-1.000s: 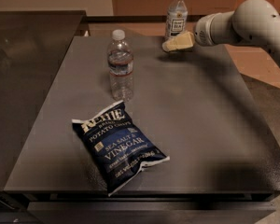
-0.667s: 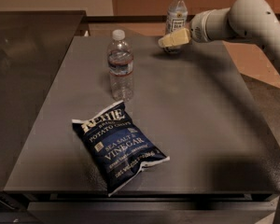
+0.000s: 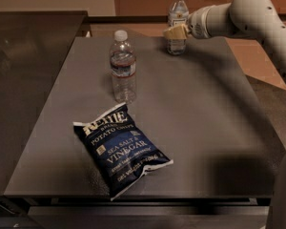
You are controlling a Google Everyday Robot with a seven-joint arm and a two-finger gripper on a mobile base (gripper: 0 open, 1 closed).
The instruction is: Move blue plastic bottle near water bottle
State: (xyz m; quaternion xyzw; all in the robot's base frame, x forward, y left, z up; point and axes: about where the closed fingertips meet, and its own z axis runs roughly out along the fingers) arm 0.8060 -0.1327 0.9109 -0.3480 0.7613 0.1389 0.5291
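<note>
The blue plastic bottle (image 3: 178, 12), clear with a white cap and a large white label, stands upright at the far edge of the dark table (image 3: 209, 128). My gripper (image 3: 175, 32) reaches in from the right and is right at the bottle's middle, covering part of its label. The water bottle (image 3: 122, 66), ribbed with a narrow reddish label band, stands upright to the left of the table's middle and nearer to me, well apart from the gripper.
A dark blue bag of salt and vinegar chips (image 3: 121, 149) lies flat near the front of the table. A dark counter (image 3: 28, 56) adjoins the table's left side. My pale arm (image 3: 257, 13) spans the upper right.
My gripper has moved farther in toward the blue plastic bottle, to right in front of its middle. The water bottle and the bag have stayed put; the blue plastic bottle has shifted slightly left.
</note>
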